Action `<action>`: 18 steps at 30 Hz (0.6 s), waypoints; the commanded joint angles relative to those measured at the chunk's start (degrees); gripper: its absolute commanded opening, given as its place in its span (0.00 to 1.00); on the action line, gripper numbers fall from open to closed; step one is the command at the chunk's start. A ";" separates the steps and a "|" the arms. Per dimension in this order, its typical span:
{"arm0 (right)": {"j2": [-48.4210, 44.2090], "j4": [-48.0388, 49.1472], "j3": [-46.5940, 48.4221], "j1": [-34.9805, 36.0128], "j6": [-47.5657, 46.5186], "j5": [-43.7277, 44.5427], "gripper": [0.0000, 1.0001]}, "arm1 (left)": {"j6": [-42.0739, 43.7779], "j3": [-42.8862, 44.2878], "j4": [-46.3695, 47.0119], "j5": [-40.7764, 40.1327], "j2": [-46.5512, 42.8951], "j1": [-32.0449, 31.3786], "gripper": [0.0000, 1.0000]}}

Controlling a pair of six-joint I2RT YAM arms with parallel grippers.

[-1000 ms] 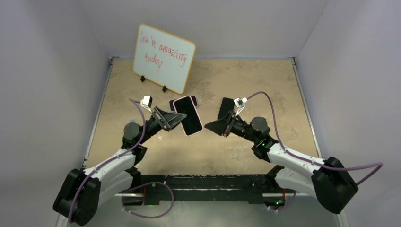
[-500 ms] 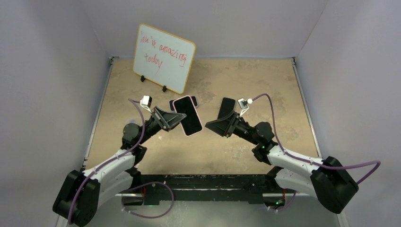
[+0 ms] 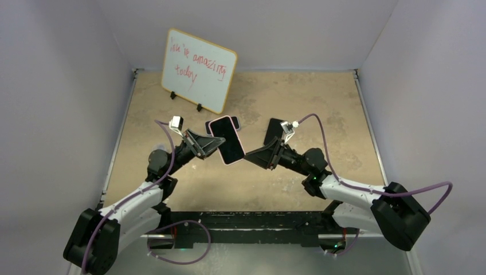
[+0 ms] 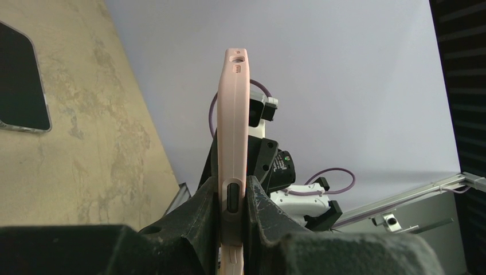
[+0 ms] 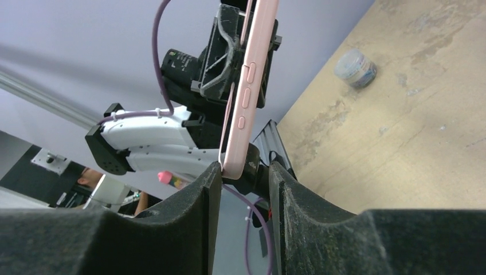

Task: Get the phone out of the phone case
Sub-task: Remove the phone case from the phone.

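Note:
The phone, black screen up, sits in its pink phone case and is held in the air over the middle of the table. My left gripper is shut across the case's thickness, its fingers pressing both faces. My right gripper is open just right of the phone's lower end. In the right wrist view the case's bottom corner sits at the tips of the right gripper, against the left finger's inner face.
A whiteboard with red writing stands at the back left. A dark phone lies on the table behind my right wrist, and another dark slab lies behind the held phone. A small jar stands on the table.
My right arm has swung left, bringing its gripper up to the phone's lower end, and its jaws stand a little wider. The left gripper and phone have stayed put.

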 commanded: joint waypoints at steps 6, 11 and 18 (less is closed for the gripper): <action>0.22 3.88 3.02 0.88 -1.14 -1.81 0.32 | -0.40 2.81 3.92 -0.81 -1.42 -0.11 0.00; 0.31 3.64 3.74 0.93 -1.57 -2.69 0.18 | -0.49 2.89 3.92 -0.81 -1.31 -0.11 0.00; -0.12 1.75 4.29 0.96 -5.24 -4.84 0.00 | -0.88 2.93 2.66 -1.15 -0.85 -0.09 0.00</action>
